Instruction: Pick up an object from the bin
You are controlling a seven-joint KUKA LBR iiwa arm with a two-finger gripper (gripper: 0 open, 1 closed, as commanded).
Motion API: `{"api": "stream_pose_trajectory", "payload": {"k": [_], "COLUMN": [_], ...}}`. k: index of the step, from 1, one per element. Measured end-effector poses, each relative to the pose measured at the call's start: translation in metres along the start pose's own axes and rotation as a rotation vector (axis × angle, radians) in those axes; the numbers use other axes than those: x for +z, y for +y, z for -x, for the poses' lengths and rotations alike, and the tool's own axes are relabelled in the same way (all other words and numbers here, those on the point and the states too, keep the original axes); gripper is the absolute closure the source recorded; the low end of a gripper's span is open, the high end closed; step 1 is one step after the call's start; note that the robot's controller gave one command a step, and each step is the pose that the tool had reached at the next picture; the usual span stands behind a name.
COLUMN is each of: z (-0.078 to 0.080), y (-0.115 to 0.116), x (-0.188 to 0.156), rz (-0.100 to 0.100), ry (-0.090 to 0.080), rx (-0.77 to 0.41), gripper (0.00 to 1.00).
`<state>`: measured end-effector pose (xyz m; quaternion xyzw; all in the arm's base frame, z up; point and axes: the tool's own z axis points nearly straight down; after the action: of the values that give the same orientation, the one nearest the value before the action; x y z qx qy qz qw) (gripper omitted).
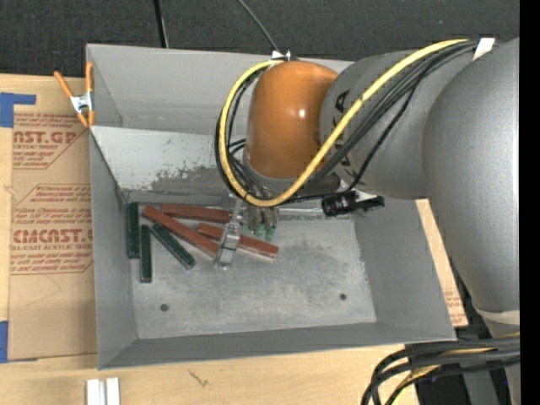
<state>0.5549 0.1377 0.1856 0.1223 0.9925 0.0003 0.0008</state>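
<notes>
In bin [295,298], left side, gripper [228,247] over red-brown sticks [179,217], green sticks [145,260] beside

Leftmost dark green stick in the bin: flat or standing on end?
Flat: the dark green stick lies lengthwise on the bin floor by the left wall, apart from the claw.

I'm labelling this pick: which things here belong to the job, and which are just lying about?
In the job: gripper; red-brown stick under it, mid-bin; grey bin.
Lying about: other red-brown sticks to its left; dark green sticks by the left wall.
</notes>
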Motion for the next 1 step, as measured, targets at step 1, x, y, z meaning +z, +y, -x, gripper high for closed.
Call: {"api": "stream_pose_trajectory", "payload": {"k": [1], "z": [0.0078], "y": [-0.0076], "x": [0.0454], "rz": [0.004], "ry": [-0.007], "rx": [0.045], "gripper": [0.0]}}
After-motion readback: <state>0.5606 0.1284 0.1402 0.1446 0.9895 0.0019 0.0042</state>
